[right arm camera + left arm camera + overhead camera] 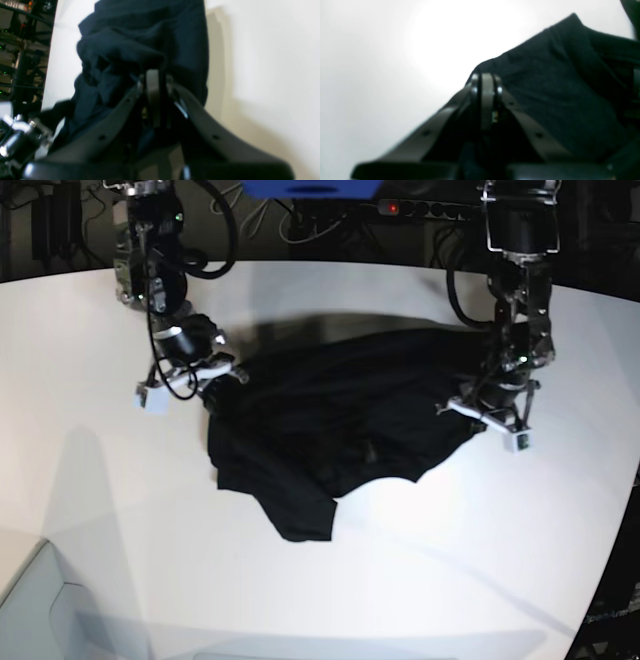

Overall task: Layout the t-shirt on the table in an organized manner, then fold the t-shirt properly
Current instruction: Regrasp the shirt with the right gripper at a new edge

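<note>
Hard to see: both wrist views are blurred; I cannot make out the shirt's neck or print.
Shirt: the t-shirt lies rumpled mid-table, stretched between my two arms.
Long axis: runs side to side in the base view, with one flap hanging toward the near edge.
Left gripper: fingers pressed together on the t-shirt's edge.
Right gripper: pinched closed, bunched t-shirt cloth caught in it.
Cut off: the table's right edge leaves the base view.

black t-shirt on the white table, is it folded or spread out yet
Neither: the black soft-fabric t-shirt lies rumpled on the white table, partly opened, edges uneven, fabric bunched near the right hand.
</note>
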You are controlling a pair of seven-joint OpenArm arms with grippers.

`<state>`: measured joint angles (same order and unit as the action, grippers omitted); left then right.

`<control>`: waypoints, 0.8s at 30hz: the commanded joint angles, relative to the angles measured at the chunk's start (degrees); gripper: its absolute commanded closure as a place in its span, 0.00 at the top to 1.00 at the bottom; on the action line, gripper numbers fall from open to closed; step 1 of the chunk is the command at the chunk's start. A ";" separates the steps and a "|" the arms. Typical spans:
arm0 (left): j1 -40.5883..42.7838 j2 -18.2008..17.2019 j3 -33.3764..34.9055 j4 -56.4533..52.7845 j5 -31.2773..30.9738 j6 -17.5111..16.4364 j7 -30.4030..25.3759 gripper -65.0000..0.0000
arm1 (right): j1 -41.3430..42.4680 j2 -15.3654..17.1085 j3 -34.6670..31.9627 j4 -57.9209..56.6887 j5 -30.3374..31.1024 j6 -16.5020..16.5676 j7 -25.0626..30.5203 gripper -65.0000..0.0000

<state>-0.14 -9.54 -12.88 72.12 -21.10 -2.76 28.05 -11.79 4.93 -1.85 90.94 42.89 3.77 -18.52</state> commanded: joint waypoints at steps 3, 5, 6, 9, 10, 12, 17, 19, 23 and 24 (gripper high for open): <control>3.88 1.14 -6.59 2.92 2.33 2.63 4.87 0.00 | 2.78 0.48 0.22 0.19 0.49 0.76 1.42 0.00; 5.90 1.85 -8.35 5.38 2.33 2.55 4.87 0.00 | 4.45 0.48 0.22 -0.43 0.49 0.76 1.34 0.00; 6.87 2.11 -8.79 6.61 2.33 2.55 4.87 0.00 | 5.24 0.48 0.13 -1.31 0.49 0.76 1.34 0.00; 10.03 2.46 -8.96 10.56 2.33 2.55 4.87 0.00 | 6.91 0.39 0.13 -4.21 0.49 0.76 1.34 0.00; 11.18 2.46 -8.96 11.97 2.33 2.55 4.87 0.00 | 7.35 0.39 0.13 -5.09 0.49 0.76 1.34 0.00; 12.93 2.73 -8.87 14.08 2.33 2.55 4.87 0.00 | 7.44 0.30 0.22 -5.88 0.49 0.76 1.34 0.00; 16.01 4.49 -8.87 18.48 2.33 2.55 4.87 0.00 | 7.26 0.04 0.13 -5.97 0.49 0.76 1.34 0.00; 16.54 5.10 -8.61 19.44 2.33 2.55 4.87 0.00 | 7.09 0.04 0.13 -6.06 0.49 0.67 1.34 0.00; 16.54 5.89 -8.52 19.71 2.33 2.55 4.87 0.00 | 6.91 0.04 0.13 -5.88 0.67 0.67 -1.74 0.01; 16.63 5.89 -8.52 19.71 2.33 2.55 4.87 0.00 | 7.26 0.04 0.22 -5.88 0.67 0.67 -4.03 0.04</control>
<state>16.45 -3.46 -21.32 91.05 -18.65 -0.21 32.84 -5.28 4.75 -1.74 83.96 42.92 3.99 -23.20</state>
